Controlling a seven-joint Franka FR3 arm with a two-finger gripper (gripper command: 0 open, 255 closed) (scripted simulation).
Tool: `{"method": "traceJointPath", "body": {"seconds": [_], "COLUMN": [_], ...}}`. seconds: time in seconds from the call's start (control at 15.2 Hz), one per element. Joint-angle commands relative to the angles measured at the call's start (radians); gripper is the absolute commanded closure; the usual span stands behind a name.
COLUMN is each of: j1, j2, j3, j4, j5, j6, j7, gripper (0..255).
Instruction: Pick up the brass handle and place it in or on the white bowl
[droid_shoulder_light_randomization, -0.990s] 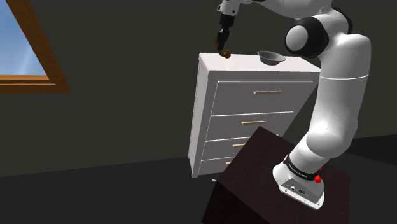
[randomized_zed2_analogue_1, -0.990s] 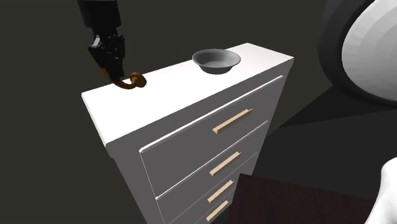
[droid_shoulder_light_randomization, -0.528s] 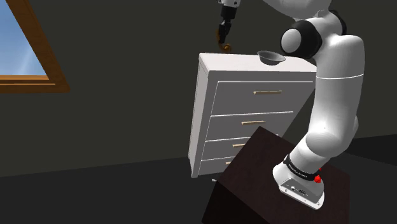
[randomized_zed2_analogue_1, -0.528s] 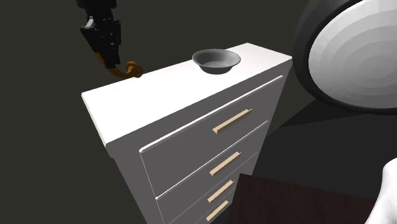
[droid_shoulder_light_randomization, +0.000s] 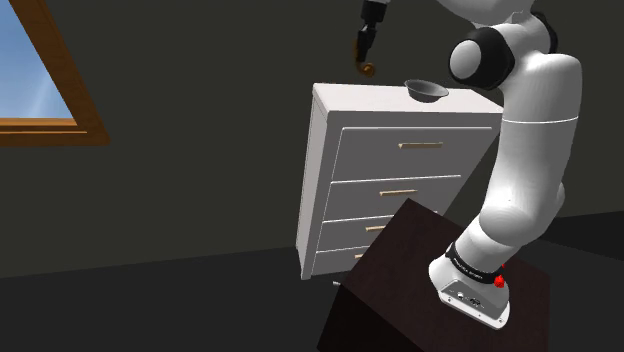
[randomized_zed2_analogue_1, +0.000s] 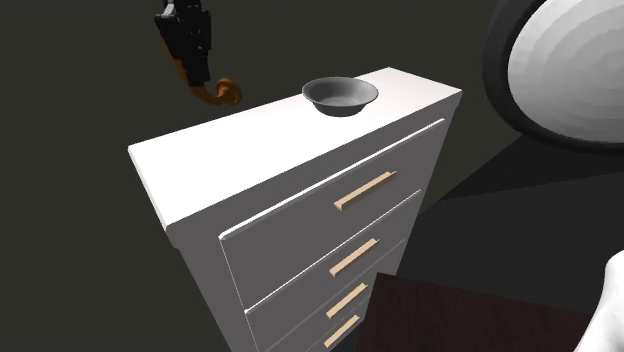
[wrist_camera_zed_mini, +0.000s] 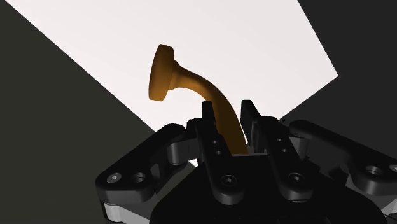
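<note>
Dark-walled room (droid_shoulder_light_randomization: 200, 120), wood-framed window (droid_shoulder_light_randomization: 35, 70) at the shoulder view's left. White dresser (randomized_zed2_analogue_1: 300, 230), grey bowl (randomized_zed2_analogue_1: 340, 96) on its top. Pincer (wrist_camera_zed_mini: 229, 109) clamps the orange-brown handle (wrist_camera_zed_mini: 168, 73) by its stem, lifted clear above the dresser top, apart from the bowl.

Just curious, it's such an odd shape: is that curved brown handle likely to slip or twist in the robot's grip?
Probably rigid: the handle shows no sag while held by the tool. It may pivot somewhat, since the tool clasps only its thin end and the flared knob juts out sideways. Its smooth, rounded stem could also slip.
</note>
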Motion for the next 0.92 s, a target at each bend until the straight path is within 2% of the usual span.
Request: {"method": "traceJointPath", "body": {"seconds": [0.0,0.4,0.86], "j1": [-0.009,-0.061,-0.139], "j2": [-0.058,-0.172,-0.243], "j3": [-0.013,-0.055,-0.113], "j4": [-0.090,-0.259,-0.358], "j5": [-0.014,-0.046,-0.070], "j6": [0.030,0.075,0.094], "j7": [-0.037,-0.154,-0.299], "gripper": [255,255,255]}}
